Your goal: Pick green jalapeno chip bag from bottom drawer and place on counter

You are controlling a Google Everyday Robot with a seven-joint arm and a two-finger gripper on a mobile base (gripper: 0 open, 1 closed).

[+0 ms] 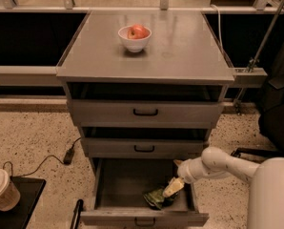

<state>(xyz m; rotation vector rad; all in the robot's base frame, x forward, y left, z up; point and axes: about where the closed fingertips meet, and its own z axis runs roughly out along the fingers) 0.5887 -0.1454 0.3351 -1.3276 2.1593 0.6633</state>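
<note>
Pale gripper (pixel 173 187) at green bag (pixel 155 199) in bottom drawer (pixel 125 180)

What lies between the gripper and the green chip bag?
Nothing: in the camera view the gripper, in the bottom drawer, overlaps the right edge of the green jalapeno chip bag.

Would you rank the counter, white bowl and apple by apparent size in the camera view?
Largest to smallest: counter, white bowl, apple. The gripper is in the bottom drawer, at the chip bag.
</note>
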